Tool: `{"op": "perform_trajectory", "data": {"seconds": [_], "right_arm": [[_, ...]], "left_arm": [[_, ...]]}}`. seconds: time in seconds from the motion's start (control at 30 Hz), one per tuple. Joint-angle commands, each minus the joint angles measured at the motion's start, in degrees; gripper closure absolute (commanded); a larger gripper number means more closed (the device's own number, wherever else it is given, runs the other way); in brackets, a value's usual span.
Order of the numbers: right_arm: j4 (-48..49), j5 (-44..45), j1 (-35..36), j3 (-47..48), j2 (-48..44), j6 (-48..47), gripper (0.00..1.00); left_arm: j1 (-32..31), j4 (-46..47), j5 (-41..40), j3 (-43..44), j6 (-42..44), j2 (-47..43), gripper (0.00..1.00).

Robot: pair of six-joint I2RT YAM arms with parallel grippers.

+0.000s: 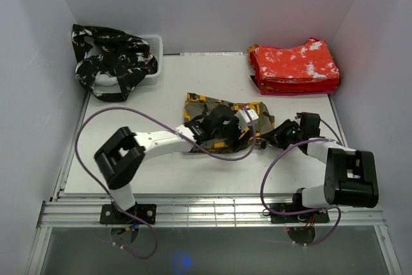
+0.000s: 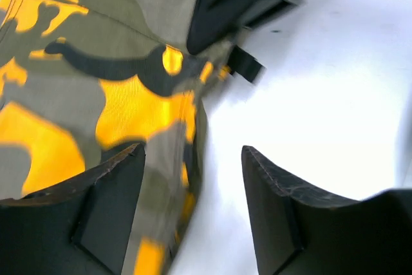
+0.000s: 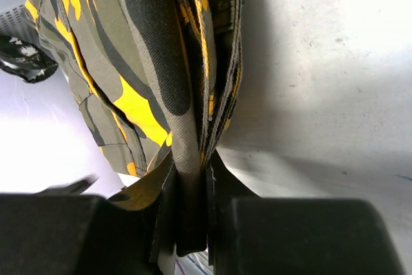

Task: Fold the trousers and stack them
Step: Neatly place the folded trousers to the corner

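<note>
Right end effector (image 3: 191, 178) astride olive trousers (image 3: 138, 43)

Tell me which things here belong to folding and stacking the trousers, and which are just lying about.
Part of the job:
- olive-and-orange camouflage trousers, clamped by the right gripper, with the left gripper open beside them
- folded red-and-white trousers
- black-and-white trousers, heaped in the white basket

Just lying about:
- the white basket itself
- purple cables

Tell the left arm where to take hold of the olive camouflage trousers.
Probably the front left corner of the olive trousers, at the end away from the right gripper's pinch.
</note>
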Motion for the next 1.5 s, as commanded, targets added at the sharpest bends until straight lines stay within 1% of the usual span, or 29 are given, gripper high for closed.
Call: {"op": "perform_trajectory", "data": {"seconds": [0.0,0.03,0.1,0.13,0.17,0.2,0.23,0.27,0.3,0.33,0.4,0.47,0.53,0.6,0.63,0.67,0.7,0.8,0.97,1.0,1.07,1.13,1.17,1.2,1.27,1.47], "right_arm": [[-1.0,2.1,-0.2,3.0,-1.3,-3.4,0.92],[-1.7,2.0,-0.2,3.1,-1.5,-3.8,0.92],[-2.4,1.7,-0.2,3.2,-2.1,-5.4,0.92],[-3.8,1.9,-0.2,3.2,-2.3,-6.3,0.92],[-4.5,1.9,-0.2,3.5,-2.7,-7.3,0.92],[-5.3,2.1,-0.2,3.6,-3.0,-9.3,0.92],[-5.9,2.5,-0.2,3.6,-3.2,-10.1,0.92],[-7.5,2.6,-0.2,3.5,-3.5,-10.8,0.92],[-7.9,2.7,-0.2,3.4,-3.6,-11.9,0.92],[-8.2,2.7,-0.2,3.4,-3.6,-12.3,0.92],[-8.9,2.8,-0.2,3.6,-3.4,-13.8,0.92],[-9.5,3.3,-0.2,3.9,-3.1,-14.6,0.92],[-9.7,3.5,-0.1,4.1,-2.9,-15.8,0.92],[-10.2,3.9,0.0,4.6,-2.6,-16.2,0.92],[-10.3,3.9,0.3,4.7,-2.6,-16.4,0.92],[-10.3,3.8,0.4,4.7,-2.7,-16.6,0.92],[-10.6,3.9,0.5,4.8,-2.8,-16.7,0.92],[-11.9,4.6,0.7,5.5,-3.4,-18.1,0.92],[-13.5,4.6,0.7,5.7,-4.1,-19.8,0.92],[-13.7,4.7,0.7,5.7,-4.1,-20.2,0.92],[-14.0,4.8,0.7,5.6,-4.2,-20.4,0.92],[-14.0,5.0,0.9,5.5,-4.1,-20.6,0.92],[-14.1,5.0,0.9,5.6,-4.1,-20.6,0.92],[-14.1,5.1,1.0,5.7,-4.0,-20.9,0.92],[-14.3,5.4,1.2,6.0,-3.8,-21.1,0.92],[-14.6,6.2,1.9,6.8,-3.5,-21.7,0.92]], "left_arm": [[3.7,-8.9,10.4,-4.5,-7.9,-15.6,0.26],[6.0,-10.0,12.2,-7.6,-9.3,-18.2,0.25],[9.2,-14.7,15.6,-9.3,-14.1,-24.3,0.24],[13.0,-16.7,16.1,-10.0,-15.7,-25.8,0.24],[15.6,-20.7,16.7,-10.1,-18.8,-26.8,0.23],[18.4,-22.8,18.9,-10.2,-20.4,-28.3,0.23],[25.1,-24.9,20.1,-10.3,-21.8,-28.6,0.23],[28.8,-28.4,21.5,-10.4,-24.5,-28.7,0.22],[35.8,-30.0,25.1,-10.6,-25.4,-28.6,0.22],[38.9,-32.8,26.9,-10.7,-26.2,-28.1,0.22],[44.2,-34.9,30.2,-10.9,-26.5,-27.2,0.19],[44.9,-36.8,32.5,-11.5,-26.6,-26.4,0.18],[44.9,-36.7,34.5,-13.0,-28.8,-26.4,0.18],[44.9,-36.5,34.2,-17.0,-31.4,-26.8,0.18],[44.9,-35.7,33.1,-18.6,-32.2,-27.8,0.18],[45.0,-34.9,32.3,-22.1,-33.3,-28.3,0.18],[45.0,-33.9,31.6,-23.4,-34.2,-28.6,0.18],[44.9,-28.2,31.7,-26.7,-37.6,-28.1,0.18],[44.5,-18.0,31.1,-27.8,-41.4,-24.3,0.16],[43.8,-14.4,31.0,-28.0,-42.1,-23.6,0.16],[42.8,-11.6,30.7,-28.2,-44.2,-22.9,0.15],[41.0,-8.7,28.8,-28.9,-45.3,-21.7,0.15],[40.4,-8.3,27.8,-28.9,-45.8,-21.3,0.15],[39.2,-7.9,24.7,-28.9,-46.0,-20.5,0.15],[37.7,-6.8,23.1,-28.9,-46.5,-19.4,0.15],[33.4,-7.8,15.2,-27.0,-47.2,-16.8,0.16]]}}
